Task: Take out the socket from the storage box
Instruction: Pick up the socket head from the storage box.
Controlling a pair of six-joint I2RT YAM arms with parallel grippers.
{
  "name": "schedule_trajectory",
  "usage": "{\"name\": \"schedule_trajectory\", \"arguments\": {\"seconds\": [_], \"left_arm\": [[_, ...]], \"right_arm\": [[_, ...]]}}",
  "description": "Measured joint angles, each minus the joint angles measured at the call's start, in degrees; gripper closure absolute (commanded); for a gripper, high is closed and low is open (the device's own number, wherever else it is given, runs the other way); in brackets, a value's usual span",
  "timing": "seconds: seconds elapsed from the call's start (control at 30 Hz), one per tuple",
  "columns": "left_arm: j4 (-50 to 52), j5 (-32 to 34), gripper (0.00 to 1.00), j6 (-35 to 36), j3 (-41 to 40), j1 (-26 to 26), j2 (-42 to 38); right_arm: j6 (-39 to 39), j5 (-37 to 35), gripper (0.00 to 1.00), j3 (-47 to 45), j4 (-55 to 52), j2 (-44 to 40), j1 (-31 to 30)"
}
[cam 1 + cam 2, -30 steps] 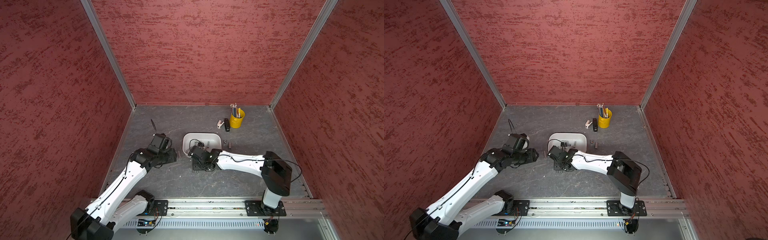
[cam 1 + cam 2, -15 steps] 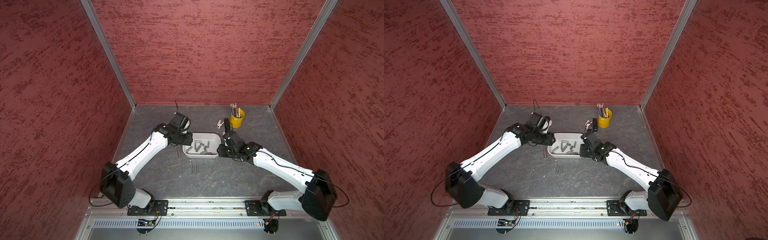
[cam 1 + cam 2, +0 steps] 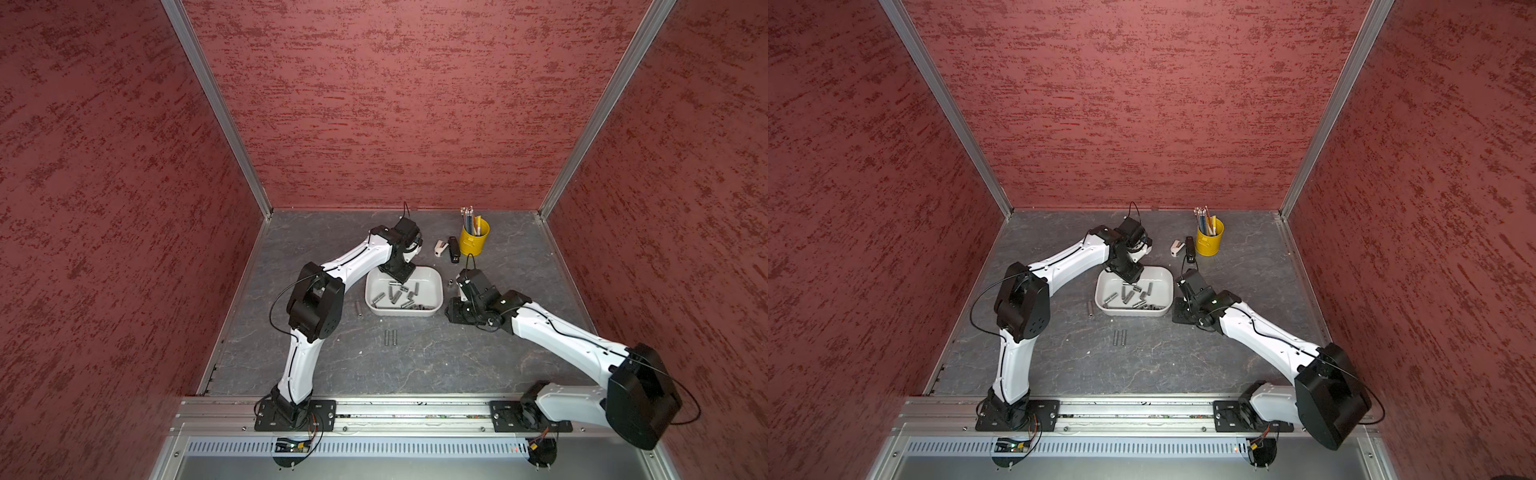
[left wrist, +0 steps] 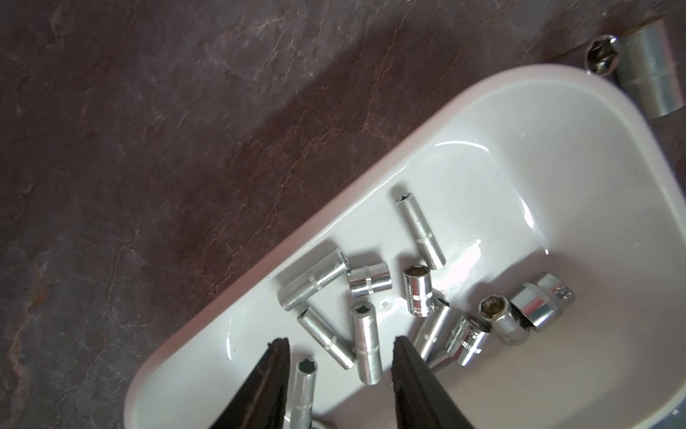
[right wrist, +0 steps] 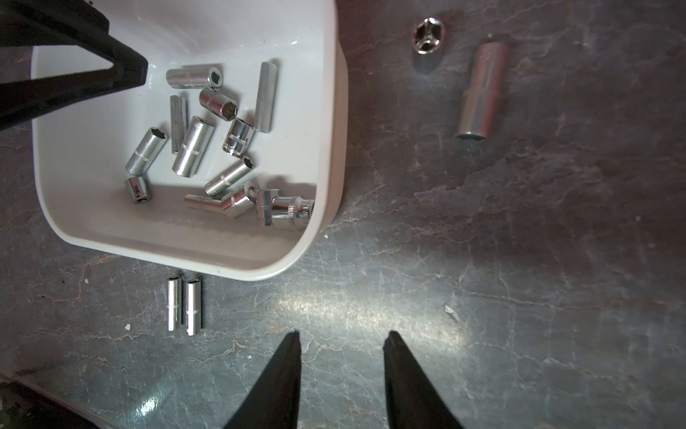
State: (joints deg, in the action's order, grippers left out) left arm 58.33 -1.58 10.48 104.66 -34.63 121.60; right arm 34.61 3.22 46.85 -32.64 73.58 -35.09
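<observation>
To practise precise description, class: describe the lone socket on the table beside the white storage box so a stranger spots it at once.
Find the white storage box mid-table, holding shiny sockets. Just outside its short wall on the left arm's side lies one slim socket. Unlike the pair nearer the rail, it lies alone.

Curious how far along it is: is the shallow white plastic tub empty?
No, many shiny metal sockets lie inside the shallow white plastic tub.

The grey counter (image 3: 415,365) carries a white box (image 3: 403,311), a yellow bucket (image 3: 475,239) and two staplers (image 3: 454,249). Loose sockets (image 3: 390,337) lie near the box.
</observation>
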Motion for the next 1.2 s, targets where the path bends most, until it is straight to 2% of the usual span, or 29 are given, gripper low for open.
{"name": "schedule_trajectory", "arguments": {"seconds": [0.37,0.6,0.87,1.2], "left_arm": [[2.58,-1.46,0.57,8.52,2.82,0.46,6.67],[2.03,-1.25,0.6,10.08,2.82,0.72,7.45],[1.62,-0.46,0.72,11.32,2.75,1.33,7.5],[0.61,0.46,0.74,13.2,2.08,1.57,8.09]], "right_arm": [[-0.13,0.79,0.6,0.0,-0.04,0.02,0.0],[-0.61,0.61,0.6,0.0,-0.57,-0.11,0.02],[-1.03,0.63,0.6,0.0,-1.27,-0.2,0.02],[-1.66,0.44,0.6,0.0,-2.12,-0.2,0.07]]}}
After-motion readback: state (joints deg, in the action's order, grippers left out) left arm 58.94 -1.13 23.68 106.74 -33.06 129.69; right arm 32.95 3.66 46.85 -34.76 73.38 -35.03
